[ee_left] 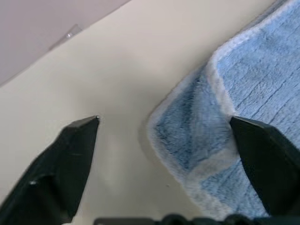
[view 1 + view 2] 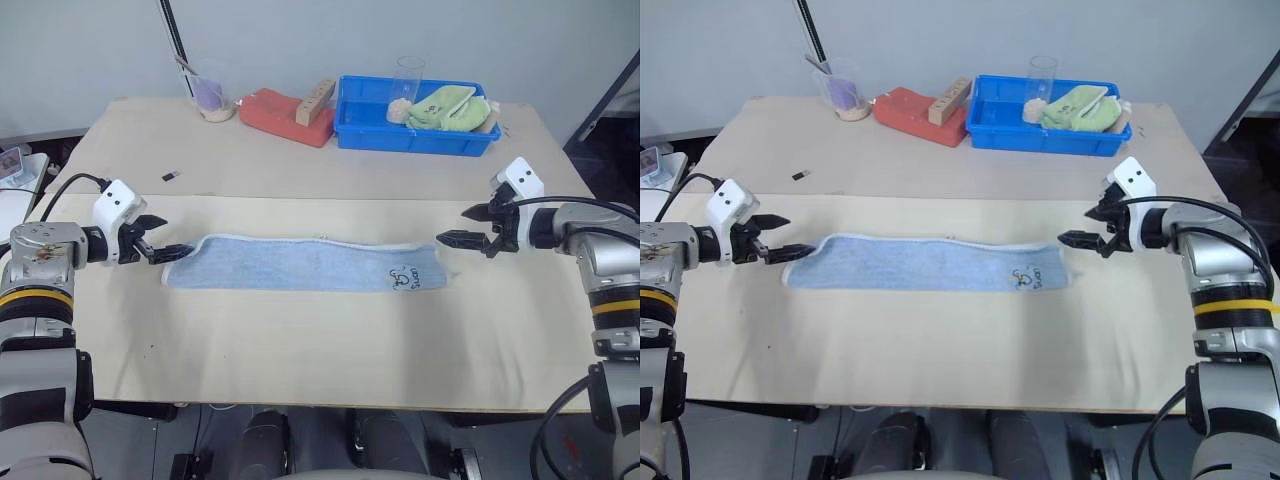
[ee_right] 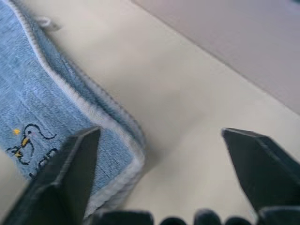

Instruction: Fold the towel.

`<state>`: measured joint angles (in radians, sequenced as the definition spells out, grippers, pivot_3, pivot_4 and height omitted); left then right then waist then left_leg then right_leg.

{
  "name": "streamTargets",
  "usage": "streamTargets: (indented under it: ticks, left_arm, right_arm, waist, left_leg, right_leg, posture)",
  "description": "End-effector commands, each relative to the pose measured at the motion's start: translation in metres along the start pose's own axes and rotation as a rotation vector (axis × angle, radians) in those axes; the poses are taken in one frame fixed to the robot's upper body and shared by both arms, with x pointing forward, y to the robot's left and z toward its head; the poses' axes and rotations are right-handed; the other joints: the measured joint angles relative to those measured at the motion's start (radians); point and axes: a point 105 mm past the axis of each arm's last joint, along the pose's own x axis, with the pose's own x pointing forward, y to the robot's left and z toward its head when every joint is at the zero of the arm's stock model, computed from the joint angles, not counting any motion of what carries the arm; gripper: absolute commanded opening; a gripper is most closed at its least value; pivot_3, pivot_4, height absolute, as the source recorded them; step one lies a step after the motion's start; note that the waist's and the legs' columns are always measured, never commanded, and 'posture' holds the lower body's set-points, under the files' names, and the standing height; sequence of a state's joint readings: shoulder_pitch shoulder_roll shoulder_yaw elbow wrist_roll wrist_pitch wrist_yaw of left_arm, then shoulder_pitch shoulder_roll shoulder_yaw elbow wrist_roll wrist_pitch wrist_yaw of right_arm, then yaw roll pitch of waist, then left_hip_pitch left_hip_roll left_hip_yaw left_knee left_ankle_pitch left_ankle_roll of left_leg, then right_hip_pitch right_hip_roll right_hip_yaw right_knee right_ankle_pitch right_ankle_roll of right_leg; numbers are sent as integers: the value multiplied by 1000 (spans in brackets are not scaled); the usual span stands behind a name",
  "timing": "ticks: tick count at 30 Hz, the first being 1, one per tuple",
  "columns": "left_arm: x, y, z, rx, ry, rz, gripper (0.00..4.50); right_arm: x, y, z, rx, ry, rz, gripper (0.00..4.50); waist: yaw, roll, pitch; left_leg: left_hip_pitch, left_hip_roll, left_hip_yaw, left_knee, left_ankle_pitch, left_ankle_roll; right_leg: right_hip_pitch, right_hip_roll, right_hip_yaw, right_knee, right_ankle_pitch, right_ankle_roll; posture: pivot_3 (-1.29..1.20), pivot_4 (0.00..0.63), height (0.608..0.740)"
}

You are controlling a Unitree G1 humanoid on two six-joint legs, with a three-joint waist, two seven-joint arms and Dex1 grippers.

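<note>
Blue and fluffy, the towel lies flat on the table as a long, thin strip. It looks like it is already folded once the long way, because at the end in the left wrist view one layer sits on top of another. So I think one fold is done, and the strip has yet to be folded end to end to make it short.

The left gripper is right at the left end of the towel. Its two black fingers are spread wide, and one finger seems to rest on the cloth. It is not pinching anything. The right gripper is just beside the right end, a little above the table. Its fingers are spread wide too, and it holds nothing.

The towel is soft terry cloth with tiny loops. A white stitched edge runs all around it. Near the right end there is a little cartoon duck with dark letters next to it. The corners are round and a bit puffy.

The table is smooth and pale, like light wood or board. At the far side sits a blue plastic bin with a light green cloth and a clear cup in it. Next to it is a red block with a wooden piece on top, and a clear cup with something purple inside.
</note>
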<state>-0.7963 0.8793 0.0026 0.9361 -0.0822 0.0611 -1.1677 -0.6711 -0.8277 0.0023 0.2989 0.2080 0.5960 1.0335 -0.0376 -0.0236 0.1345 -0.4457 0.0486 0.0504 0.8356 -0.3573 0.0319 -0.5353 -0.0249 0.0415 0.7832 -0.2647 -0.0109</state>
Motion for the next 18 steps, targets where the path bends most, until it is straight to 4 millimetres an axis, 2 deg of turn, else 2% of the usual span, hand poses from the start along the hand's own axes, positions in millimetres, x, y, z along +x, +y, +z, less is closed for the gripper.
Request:
streamTargets:
  ticks: [1, 5, 9, 12, 15, 18]
  left_arm:
    - [-16, 13, 13, 84, -17, 57, 4500]
    - [-19, 8, 23, 149, -28, 4, 4500]
    - [-35, 29, 34, 192, -52, 143, 4500]
    - [-38, 31, 41, 182, -92, 140, 4500]
    - [-24, -15, 50, 201, -161, -148, 4500]
    - [-18, -51, 56, 226, -199, -301, 4500]
  right_arm:
    - [-20, 1, 13, -31, -69, -51, 4485]
    - [-33, 12, 7, -6, -82, -70, 4485]
    - [-41, 23, -3, 7, -71, -91, 4485]
    - [-38, 36, -12, 46, -68, -83, 4485]
    - [-31, 45, -15, 135, -100, -104, 4485]
    - [-23, 46, -18, 195, -116, -139, 4485]
  waist:
    - [-1, 0, 0]
    - [-1, 0, 0]
    - [-1, 0, 0]
    - [-2, 0, 0]
    - [-6, 0, 0]
    - [-5, 0, 0]
  left_leg:
    - [0, 0, 0, 0, 0, 0]
    - [0, 0, 0, 0, 0, 0]
    - [0, 0, -1, 0, 0, 0]
    - [1, 0, -1, 0, 0, 0]
    - [0, 0, -1, 0, 0, 0]
    - [1, 0, -1, 0, 0, 0]
  right_leg:
    - [0, 0, 0, 0, 0, 0]
    - [0, 0, 0, 1, -2, 3]
    - [1, 0, -1, 0, -2, 4]
    - [2, 0, -1, 0, -5, 8]
    - [5, 0, -1, 0, -5, 8]
    - [4, 0, 0, 1, -6, 8]
  posture:
    - [0, 150, 661]
    - [0, 150, 661]
    - [0, 150, 661]
    - [0, 150, 661]
    - [0, 150, 661]
    - [0, 150, 661]
